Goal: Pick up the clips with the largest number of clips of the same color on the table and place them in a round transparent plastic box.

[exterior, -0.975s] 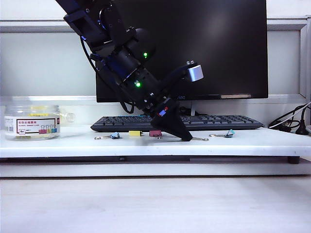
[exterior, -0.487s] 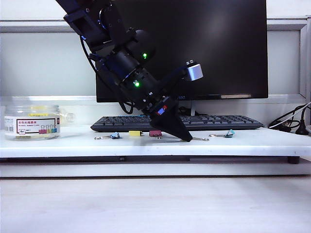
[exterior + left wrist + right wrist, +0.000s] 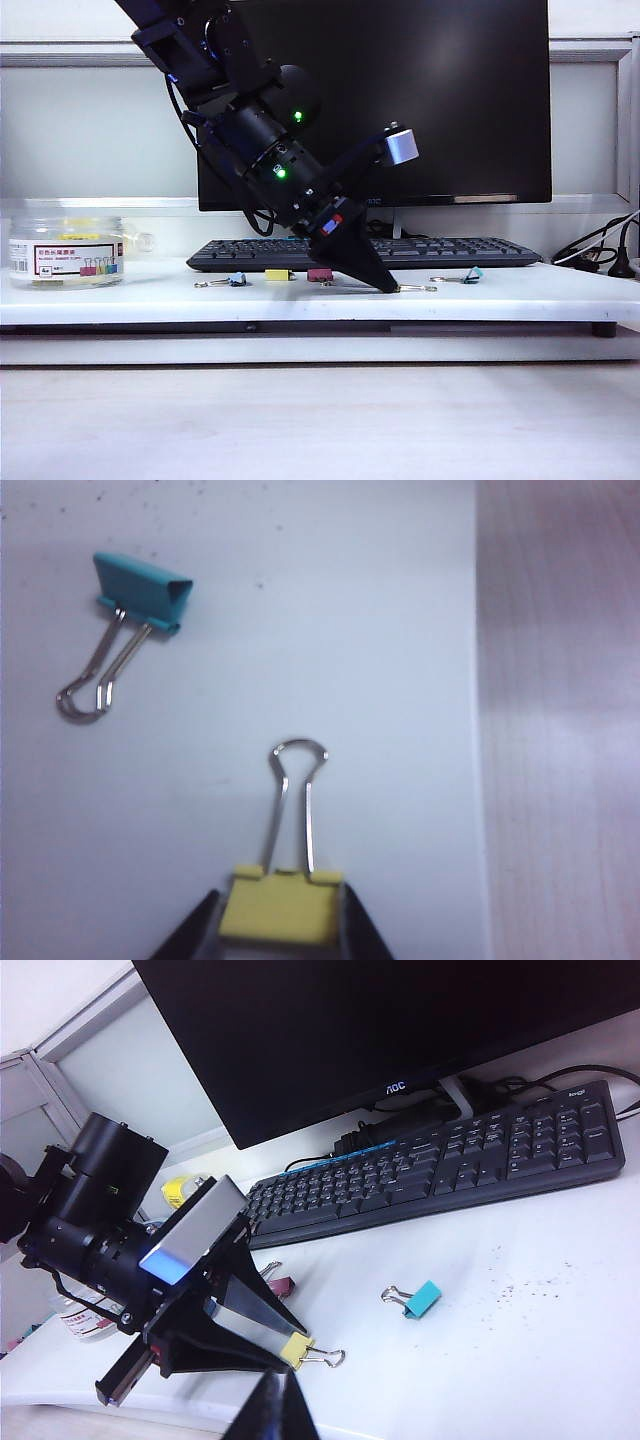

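From the exterior view, my left hand (image 3: 388, 286) came down at a slant from the upper left, its tip on the white table (image 3: 520, 298) near the middle, in front of the keyboard (image 3: 440, 250). Wire handles stuck out to the right of the tip. Left of it lay a pink clip (image 3: 320, 274), then a second yellow clip (image 3: 278, 274), then a blue clip (image 3: 236, 280); a teal clip (image 3: 472, 274) lay well to the right. The round transparent plastic box (image 3: 66, 250) stood at the far left end of the table, well apart from my left hand. In the left wrist view, my dark fingers (image 3: 196, 936) stood against both sides of the yellow clip (image 3: 281, 908), gripping its body, the silver handles pointing away over the table, with the teal clip (image 3: 140, 586) lying apart from it. In the right wrist view, my left hand (image 3: 290, 1345) held the yellow clip (image 3: 296, 1349) on the table near its front edge. My right hand (image 3: 270, 1412) showed only as dark fingertips pressed together, closed on nothing, well above the table.
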Tool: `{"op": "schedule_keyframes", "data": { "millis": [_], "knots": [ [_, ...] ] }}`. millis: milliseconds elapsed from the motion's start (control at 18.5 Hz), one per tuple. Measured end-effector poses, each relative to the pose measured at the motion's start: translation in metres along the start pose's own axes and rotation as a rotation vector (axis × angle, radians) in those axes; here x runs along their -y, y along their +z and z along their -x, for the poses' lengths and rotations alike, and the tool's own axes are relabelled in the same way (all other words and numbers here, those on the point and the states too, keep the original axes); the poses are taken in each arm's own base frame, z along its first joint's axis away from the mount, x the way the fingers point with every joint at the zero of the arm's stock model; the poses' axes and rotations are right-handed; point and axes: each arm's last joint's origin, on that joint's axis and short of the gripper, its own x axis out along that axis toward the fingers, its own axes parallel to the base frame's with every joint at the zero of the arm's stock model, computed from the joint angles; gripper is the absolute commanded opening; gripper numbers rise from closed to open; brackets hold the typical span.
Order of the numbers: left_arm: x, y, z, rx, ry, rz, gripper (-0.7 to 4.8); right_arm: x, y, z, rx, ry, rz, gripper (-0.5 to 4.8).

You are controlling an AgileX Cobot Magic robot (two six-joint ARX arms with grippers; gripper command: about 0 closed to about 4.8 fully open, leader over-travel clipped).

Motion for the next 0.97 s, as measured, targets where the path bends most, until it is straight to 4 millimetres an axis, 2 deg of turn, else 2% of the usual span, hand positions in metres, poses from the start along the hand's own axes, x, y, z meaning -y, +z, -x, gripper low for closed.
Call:
{"op": "schedule_keyframes", "data": {
  "millis": [54,217,758,975],
  "knots": [
    [0.000,0.000,0.000,0.000,0.000,0.000,1.09,0.000,0.000,0.000,0.000,0.000,0.000,-0.01],
    [0.000,0.000,0.000,0.002,-0.002,0.000,0.82,0.000,0.000,0.000,0.000,0.000,0.000,-0.01],
    [-0.001,0.001,0.000,-0.005,0.024,0.033,0.80,0.000,0.000,0.000,0.000,0.000,0.000,-0.01],
    [-0.001,0.007,0.013,-0.028,0.075,0.060,0.80,0.000,0.000,0.000,0.000,0.001,0.000,-0.01]
  ]
}}
